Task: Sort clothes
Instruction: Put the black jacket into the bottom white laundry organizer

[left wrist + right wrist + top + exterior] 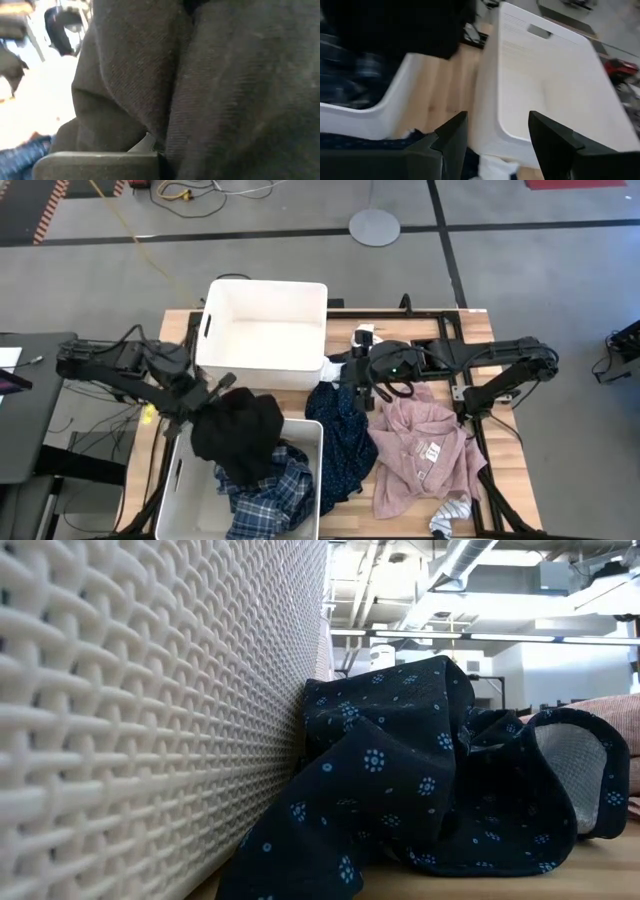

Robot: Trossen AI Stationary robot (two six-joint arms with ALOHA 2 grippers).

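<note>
Left hand I see clamped on the black piece, hanging bunched over the near bin; right hand spread above the bench.

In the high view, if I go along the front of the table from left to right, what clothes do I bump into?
Plaid shirt in the bin → navy dotted piece → pink shirt → striped sock.

plaid shirt in near bin
</note>
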